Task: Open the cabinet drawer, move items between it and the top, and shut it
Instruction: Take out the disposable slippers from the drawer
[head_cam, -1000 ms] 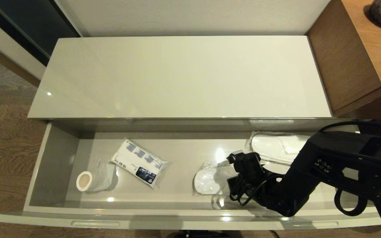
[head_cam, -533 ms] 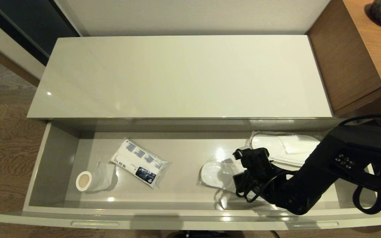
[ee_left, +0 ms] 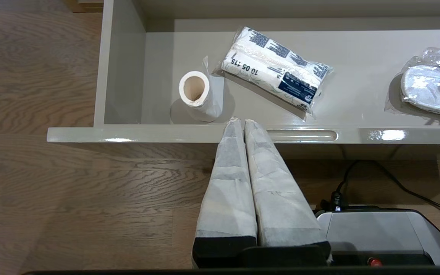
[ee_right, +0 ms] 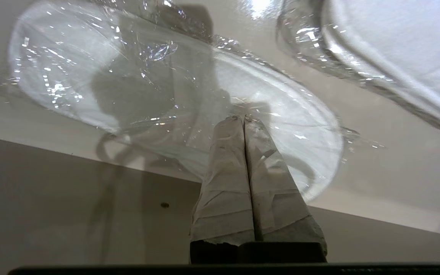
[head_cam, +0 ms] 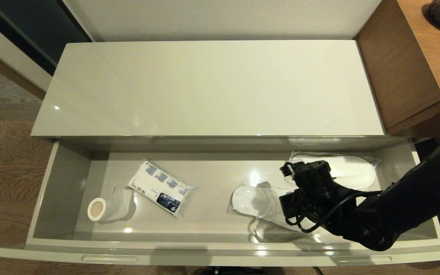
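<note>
The drawer (head_cam: 48,191) stands fully pulled out below the cabinet top (head_cam: 204,88), which carries nothing in view.

The right end effector (ee_right: 244,119) is down inside the right half of the drawer, its two padded fingers pressed flat together. The tips meet at the clear wrap of the nearer slipper pack (head_cam: 252,200). In the right wrist view the closed tips sit on the film over the white sole, so the grip appears to be on a thin fold of plastic only, not on the slipper body — whether any film is truly pinched cannot be confirmed.

A second slipper pack (head_cam: 342,172) lies just beyond it, toward the back right corner. The printed white bundle (head_cam: 161,188) and a paper roll (head_cam: 101,208) lie close together in the left half.

The left end effector (ee_left: 241,121) is parked outside the drawer front, fingers closed on nothing.

Hazards from this state:
- Slick film may slip out of the closed tips on lifting, dropping the pack back into the drawer.
- A pinch at one edge will let the pack hang and swing — it may catch the drawer's front wall or the cabinet edge.
- The wrap could tear under the load.
- The arm may drag the neighbouring pack.
</note>
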